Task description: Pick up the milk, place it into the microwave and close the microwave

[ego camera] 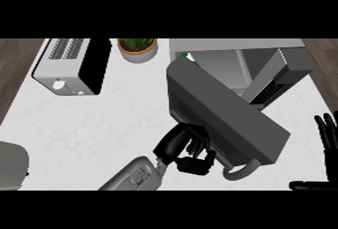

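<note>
Judging from how things lie, we are in the last step: the milk [191, 58] shows only as a small green-and-white bit at the upper left corner of the microwave's [224, 49] cavity, just above the door's top edge, so it seems already placed inside, though most of it is hidden. What is left is the closing. The microwave door [224, 117] stands swung out toward us across the white bench [86, 129], partly shut but with its free end and curved handle [243, 171] well clear of the body. Our left hand [186, 150] comes in from the lower edge on a grey forearm and lies against the outer face of the door near its handle end; its fingers [195, 166] are bent but close around nothing, so we read it as pushing, not grasping. Our right hand [327, 134] rests at the right edge, fingers straight and up, holding nothing. A toaster [69, 67] and a potted plant [137, 48] stand at the far side, away from the work.
</note>
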You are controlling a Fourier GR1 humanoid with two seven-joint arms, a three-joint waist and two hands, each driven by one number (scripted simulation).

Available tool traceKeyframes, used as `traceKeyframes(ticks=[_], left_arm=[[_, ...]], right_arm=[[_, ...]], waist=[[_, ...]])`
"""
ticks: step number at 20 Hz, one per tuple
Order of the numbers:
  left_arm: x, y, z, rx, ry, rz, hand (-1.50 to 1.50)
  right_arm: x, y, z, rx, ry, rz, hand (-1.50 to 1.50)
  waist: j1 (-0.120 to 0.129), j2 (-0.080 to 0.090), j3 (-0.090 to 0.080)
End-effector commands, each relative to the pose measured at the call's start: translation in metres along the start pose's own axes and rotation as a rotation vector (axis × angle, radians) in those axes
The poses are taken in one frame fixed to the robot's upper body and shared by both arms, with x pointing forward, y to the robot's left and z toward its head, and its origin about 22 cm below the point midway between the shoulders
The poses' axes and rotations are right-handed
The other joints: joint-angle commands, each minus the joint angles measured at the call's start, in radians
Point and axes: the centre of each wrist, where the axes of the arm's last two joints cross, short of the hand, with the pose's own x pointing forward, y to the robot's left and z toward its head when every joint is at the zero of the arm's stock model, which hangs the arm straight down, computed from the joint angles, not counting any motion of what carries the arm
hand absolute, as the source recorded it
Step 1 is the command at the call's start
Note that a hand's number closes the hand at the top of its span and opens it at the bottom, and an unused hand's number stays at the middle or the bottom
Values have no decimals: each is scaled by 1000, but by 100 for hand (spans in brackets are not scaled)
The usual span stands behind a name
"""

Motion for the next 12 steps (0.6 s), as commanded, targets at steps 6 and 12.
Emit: traceKeyframes(ticks=[6,12], left_arm=[[2,-23,-21,-85,125,-8,-150],[21,-3,-44,39,-6,62,150]], right_arm=[[17,15,-30,151,-47,-91,-150],[38,17,-59,271,-90,-126,-150]], waist=[[-81,17,-1],[-148,32,-4]])
